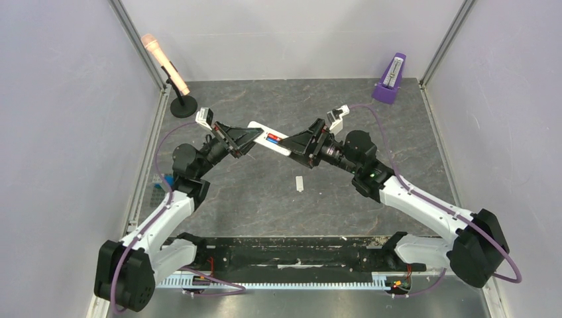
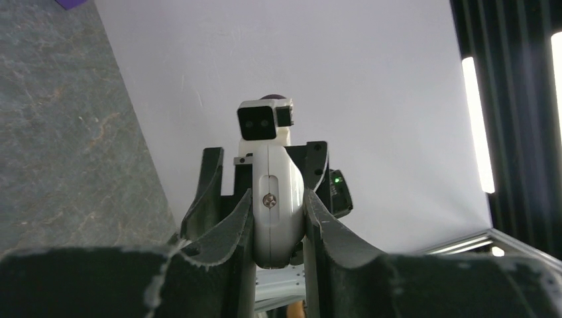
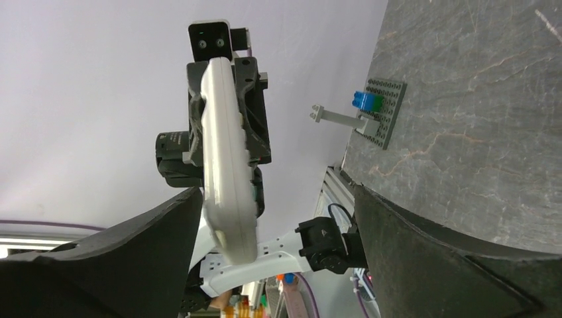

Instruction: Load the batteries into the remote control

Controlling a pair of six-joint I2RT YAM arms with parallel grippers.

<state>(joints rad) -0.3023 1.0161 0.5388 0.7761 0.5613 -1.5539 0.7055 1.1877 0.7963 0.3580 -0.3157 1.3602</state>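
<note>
Top: remote (image 1: 262, 132) hangs over the tabletop (image 1: 252, 205) middle, toward the far edge. Its long axis runs hand to hand, and the batteries (image 1: 272, 139) sit in the bay.
Left wrist: left hand (image 2: 278, 199) pinches the remote's end.
Right wrist: right hand (image 3: 277, 192) is spread at the other end, with the remote beside one finger and ungripped.

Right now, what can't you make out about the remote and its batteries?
- Battery seating: the batteries are too small in the top view.
- Battery bay: neither wrist view shows it; the remote control presents only its outer shell there.
- Loose white piece: too small to identify in the top view.
</note>
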